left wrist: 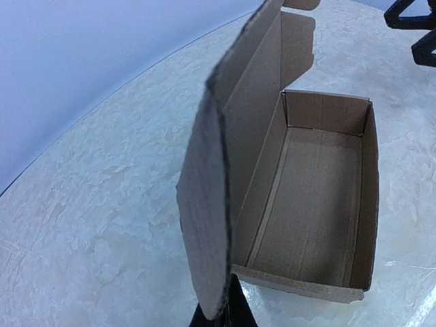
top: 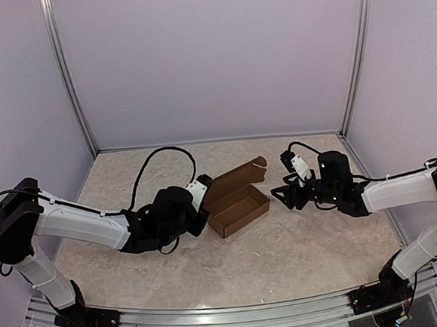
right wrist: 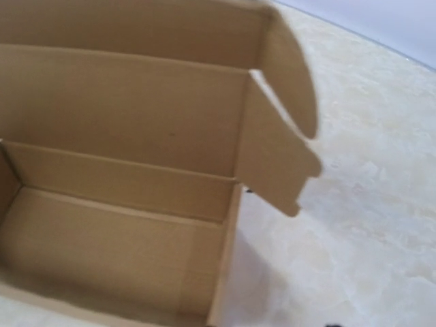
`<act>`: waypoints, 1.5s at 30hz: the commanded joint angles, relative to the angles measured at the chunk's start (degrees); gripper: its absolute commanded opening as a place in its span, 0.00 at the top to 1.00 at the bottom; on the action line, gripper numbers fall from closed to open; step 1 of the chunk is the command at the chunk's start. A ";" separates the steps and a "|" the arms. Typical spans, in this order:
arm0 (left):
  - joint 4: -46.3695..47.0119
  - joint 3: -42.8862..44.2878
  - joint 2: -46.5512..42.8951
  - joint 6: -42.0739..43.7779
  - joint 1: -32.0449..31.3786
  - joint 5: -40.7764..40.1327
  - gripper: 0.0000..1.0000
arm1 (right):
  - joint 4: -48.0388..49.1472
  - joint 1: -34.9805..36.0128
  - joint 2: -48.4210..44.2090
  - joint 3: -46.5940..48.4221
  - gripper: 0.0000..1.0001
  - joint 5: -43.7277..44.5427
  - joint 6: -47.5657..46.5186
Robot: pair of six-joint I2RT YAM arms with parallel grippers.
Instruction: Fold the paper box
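The paper box (top: 239, 209) is a brown cardboard mailer standing in the middle of the table, its tray formed and its lid (top: 238, 175) raised open at the back. In the left wrist view the tray (left wrist: 310, 204) is empty, and the lid's rounded side tab (left wrist: 204, 204) stands edge-on between my left fingers (left wrist: 240, 308). My left gripper (top: 201, 216) is at the box's left end, shut on that tab. My right gripper (top: 283, 196) hovers open just right of the box, touching nothing. The right wrist view shows the tray's right end (right wrist: 225, 266) and the lid's right tab (right wrist: 279, 160); its own fingers are out of frame.
The marbled tabletop (top: 286, 256) is walled by pale panels with metal posts at the back corners (top: 72, 84). A black cable (top: 154, 165) loops above the left arm. The arms' bases sit on the rail at the near edge (top: 215, 315).
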 commanded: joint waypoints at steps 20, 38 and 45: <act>-0.99 -1.80 -2.85 0.04 0.71 3.46 1.00 | 5.51 -10.96 22.61 18.89 0.37 -24.84 -2.95; -1.45 -1.26 -2.27 -0.20 1.71 3.73 1.00 | 2.18 -10.98 28.42 23.61 0.75 -27.05 -3.71; -1.58 -0.73 -1.68 -0.76 1.92 3.13 1.00 | 3.75 -10.84 26.92 21.45 0.85 -28.01 -3.75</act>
